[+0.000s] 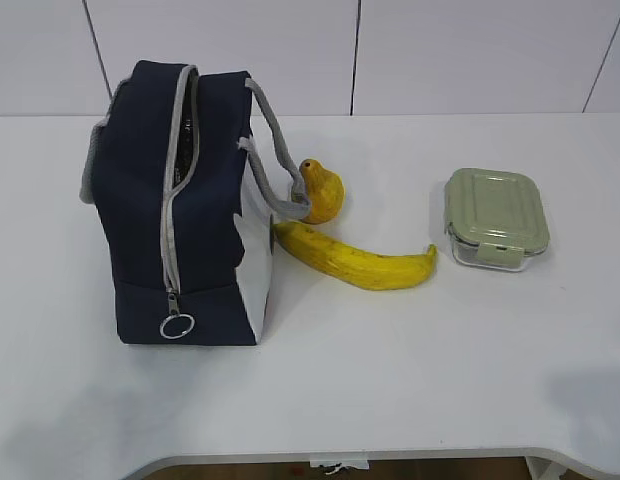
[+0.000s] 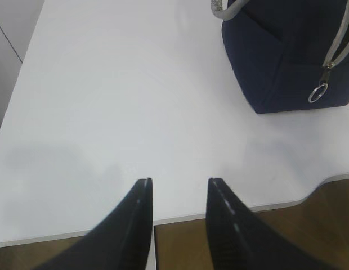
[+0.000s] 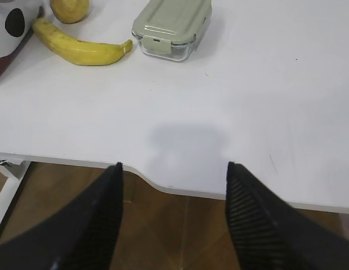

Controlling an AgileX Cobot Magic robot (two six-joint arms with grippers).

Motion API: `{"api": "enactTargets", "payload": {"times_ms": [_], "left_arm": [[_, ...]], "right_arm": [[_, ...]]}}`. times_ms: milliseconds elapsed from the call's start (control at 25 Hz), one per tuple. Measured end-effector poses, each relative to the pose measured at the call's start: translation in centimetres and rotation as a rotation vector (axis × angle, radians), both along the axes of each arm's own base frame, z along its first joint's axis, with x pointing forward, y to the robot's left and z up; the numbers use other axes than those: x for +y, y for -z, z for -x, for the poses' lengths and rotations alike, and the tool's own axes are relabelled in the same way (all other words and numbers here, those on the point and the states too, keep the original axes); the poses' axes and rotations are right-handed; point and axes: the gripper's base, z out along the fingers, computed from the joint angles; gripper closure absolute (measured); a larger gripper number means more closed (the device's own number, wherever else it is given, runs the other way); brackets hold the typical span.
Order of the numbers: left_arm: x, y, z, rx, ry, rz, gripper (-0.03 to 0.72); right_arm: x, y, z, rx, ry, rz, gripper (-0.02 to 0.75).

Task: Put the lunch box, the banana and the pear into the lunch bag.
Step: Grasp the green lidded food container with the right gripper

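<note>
The navy lunch bag (image 1: 180, 210) stands on the left of the table, its grey zipper run down to the ring pull (image 1: 176, 326). The pear (image 1: 321, 190) lies right of the bag by its grey handle. The banana (image 1: 355, 262) lies in front of the pear. The lunch box (image 1: 493, 217) with its sage-green lid sits to the right. My left gripper (image 2: 179, 181) is open and empty over the table's front edge, with the bag (image 2: 292, 56) at upper right. My right gripper (image 3: 174, 165) is open and empty at the front edge, near the banana (image 3: 79, 48) and lunch box (image 3: 171, 27).
The white table (image 1: 390, 380) has a curved cut-out in its front edge (image 3: 157, 188). A white panelled wall stands behind. Neither arm shows in the exterior view.
</note>
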Motion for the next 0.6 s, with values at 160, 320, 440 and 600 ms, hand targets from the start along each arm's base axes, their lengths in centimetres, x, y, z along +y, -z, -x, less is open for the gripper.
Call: {"api": "enactTargets", "payload": {"times_ms": [160, 320, 440, 600], "left_arm": [[0.00, 0.00, 0.00, 0.000, 0.000, 0.000, 0.444], [0.00, 0.00, 0.00, 0.000, 0.000, 0.000, 0.444], [0.00, 0.00, 0.00, 0.000, 0.000, 0.000, 0.445], [0.00, 0.00, 0.00, 0.000, 0.000, 0.000, 0.445]], "right_arm": [[0.04, 0.00, 0.00, 0.000, -0.002, -0.004, 0.284], [0.05, 0.00, 0.00, 0.000, -0.003, -0.005, 0.284], [0.05, 0.00, 0.00, 0.000, -0.003, -0.005, 0.284], [0.05, -0.03, -0.02, -0.004, -0.003, -0.005, 0.284]]}}
